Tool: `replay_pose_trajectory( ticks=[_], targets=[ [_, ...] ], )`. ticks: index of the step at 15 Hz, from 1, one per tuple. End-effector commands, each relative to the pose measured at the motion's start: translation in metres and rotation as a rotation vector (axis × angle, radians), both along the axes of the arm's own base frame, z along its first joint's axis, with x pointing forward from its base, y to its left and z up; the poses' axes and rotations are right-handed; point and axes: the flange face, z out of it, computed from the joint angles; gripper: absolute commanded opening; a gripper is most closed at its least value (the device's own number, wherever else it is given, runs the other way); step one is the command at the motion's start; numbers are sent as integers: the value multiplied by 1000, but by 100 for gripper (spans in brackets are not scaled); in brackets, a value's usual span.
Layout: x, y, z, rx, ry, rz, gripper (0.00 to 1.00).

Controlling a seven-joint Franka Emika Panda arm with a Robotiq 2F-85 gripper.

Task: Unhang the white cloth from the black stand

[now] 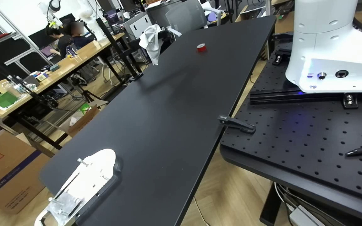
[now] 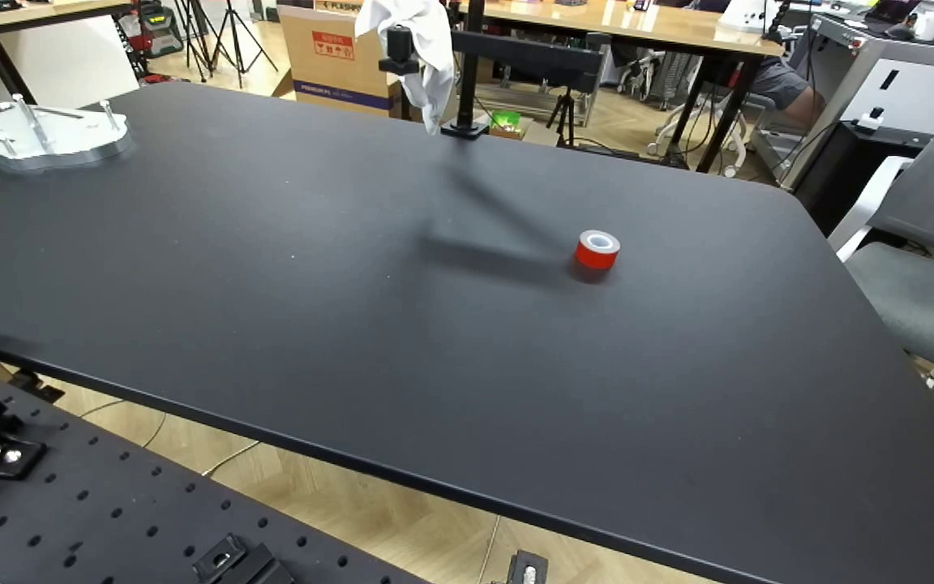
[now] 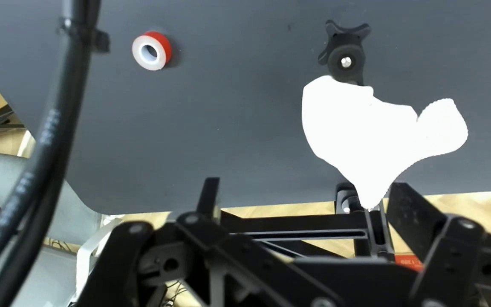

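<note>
The white cloth (image 1: pixel 151 40) hangs draped on a side arm of the black stand (image 1: pixel 117 47) at the table's edge. In an exterior view its folds (image 2: pixel 430 57) drop beside the stand's upright post (image 2: pixel 469 89). From above, in the wrist view, the cloth (image 3: pixel 369 128) looks overexposed and covers part of the stand (image 3: pixel 292 224); a black knob (image 3: pixel 348 55) pokes out beyond it. My gripper (image 3: pixel 305 189) stands wide open, holding nothing. The cloth's narrow lower tip appears close to the right-hand finger (image 3: pixel 411 213); contact cannot be judged. Neither exterior view shows the gripper.
A red-sided tape roll (image 2: pixel 597 250) lies on the dark table (image 2: pixel 353 324). At one end sits a white oblong piece with metal pegs (image 1: pixel 86 179). A black clamp (image 1: pixel 237 123) spans the gap to the perforated plate (image 1: pixel 294 138). Black cables (image 3: pixel 53 136) cross the wrist view's left side.
</note>
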Motion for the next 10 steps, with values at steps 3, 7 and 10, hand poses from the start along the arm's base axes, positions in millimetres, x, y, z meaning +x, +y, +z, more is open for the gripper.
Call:
replay_pose_trajectory(
  ticks=[3, 7, 10],
  targets=[
    [30, 21, -17, 45, 8, -9, 100],
    [34, 34, -35, 82, 55, 13, 100],
    [35, 40, -46, 100, 81, 19, 100]
  ],
)
